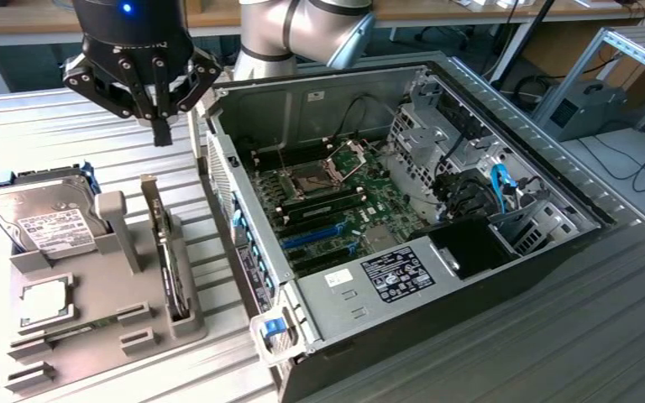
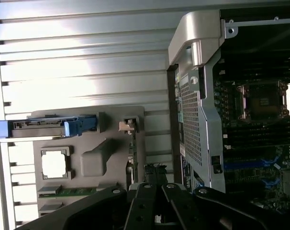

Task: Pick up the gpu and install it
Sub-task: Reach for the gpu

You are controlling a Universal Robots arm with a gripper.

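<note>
Shut and empty, the gripper [image 1: 162, 133] hangs above the far end of the gpu [image 1: 164, 252], standing on edge along the holder's [image 1: 98, 290] edge nearest the computer case [image 1: 300, 101]

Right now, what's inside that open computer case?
A green motherboard with an open processor socket, blue slots, blue cables and a labelled power supply. Whatever lies beneath the power supply and drive cage is covered.
</note>
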